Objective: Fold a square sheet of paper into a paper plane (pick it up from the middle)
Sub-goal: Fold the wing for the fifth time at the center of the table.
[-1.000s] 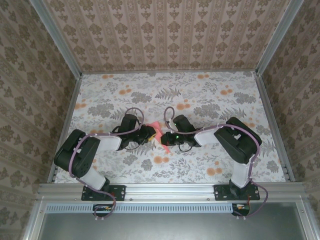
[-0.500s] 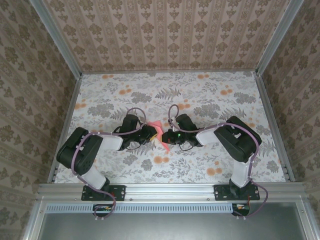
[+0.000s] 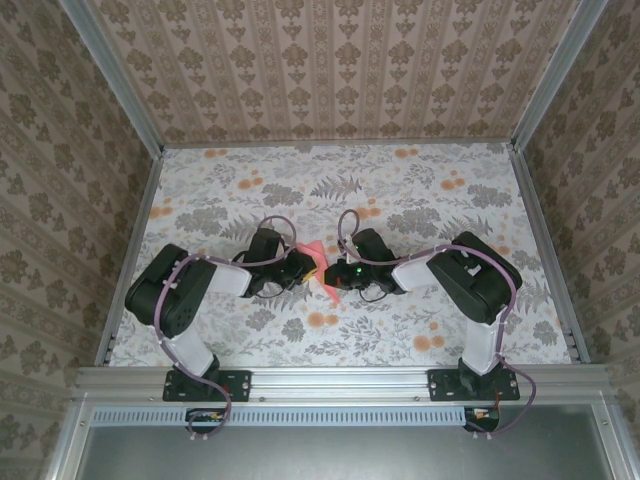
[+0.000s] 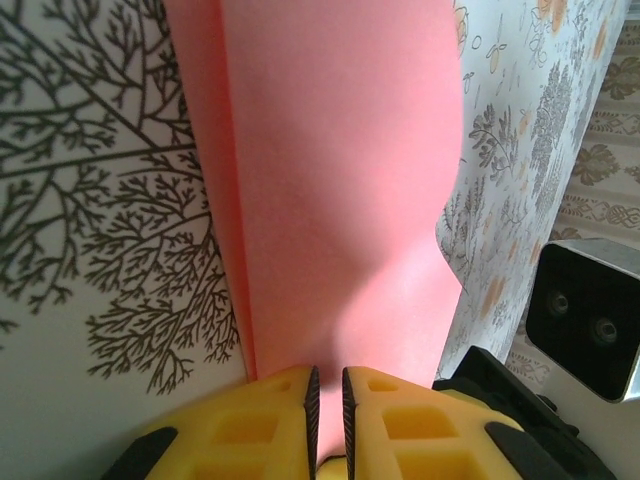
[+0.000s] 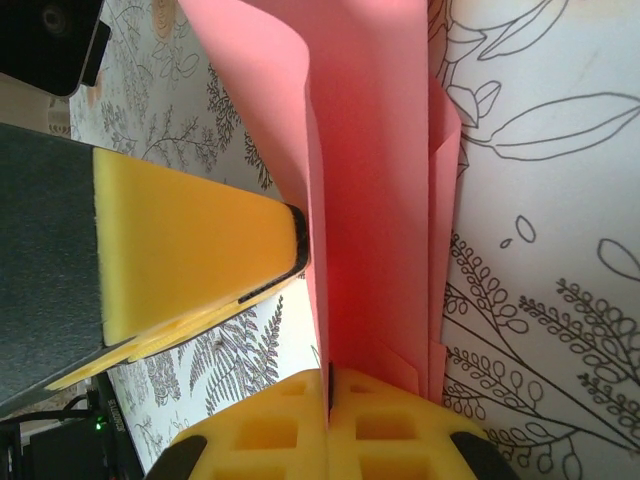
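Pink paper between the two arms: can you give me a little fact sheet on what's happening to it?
item: salmon-pink paper sheet, partly folded and curved
place: mid-table, between the two arms, over the floral tabletop
left jaws: still closing at one edge of the sheet
right jaws: shut on the opposite edge, over folded layers
plane: not yet finished

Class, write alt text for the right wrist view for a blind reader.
The shut right claw pinches a folded salmon-pink sheet of paper over the flower-printed table. Another yellow finger reaches in from the left, beside the sheet.
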`<action>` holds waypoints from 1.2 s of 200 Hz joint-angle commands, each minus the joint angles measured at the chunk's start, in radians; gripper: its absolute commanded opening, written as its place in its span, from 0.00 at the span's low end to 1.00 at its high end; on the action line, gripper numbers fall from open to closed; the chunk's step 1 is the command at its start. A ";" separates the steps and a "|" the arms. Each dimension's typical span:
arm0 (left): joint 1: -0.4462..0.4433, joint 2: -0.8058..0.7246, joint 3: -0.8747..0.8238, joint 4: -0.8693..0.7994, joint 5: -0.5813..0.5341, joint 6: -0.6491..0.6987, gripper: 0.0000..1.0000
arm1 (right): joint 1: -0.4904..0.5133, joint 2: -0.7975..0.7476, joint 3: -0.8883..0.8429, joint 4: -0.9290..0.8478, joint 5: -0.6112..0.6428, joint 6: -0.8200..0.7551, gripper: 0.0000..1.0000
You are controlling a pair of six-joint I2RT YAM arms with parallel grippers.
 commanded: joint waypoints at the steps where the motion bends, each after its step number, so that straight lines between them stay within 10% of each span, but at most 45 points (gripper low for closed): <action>1: -0.007 0.018 0.022 -0.007 0.006 0.024 0.16 | -0.005 0.020 -0.006 -0.042 -0.025 -0.008 0.06; 98: -0.007 0.022 0.016 -0.082 -0.018 0.053 0.14 | -0.007 -0.082 0.039 -0.289 -0.054 -0.062 0.23; 240: -0.006 0.036 0.027 -0.097 -0.014 0.052 0.14 | -0.005 -0.010 0.072 -0.416 -0.035 -0.096 0.15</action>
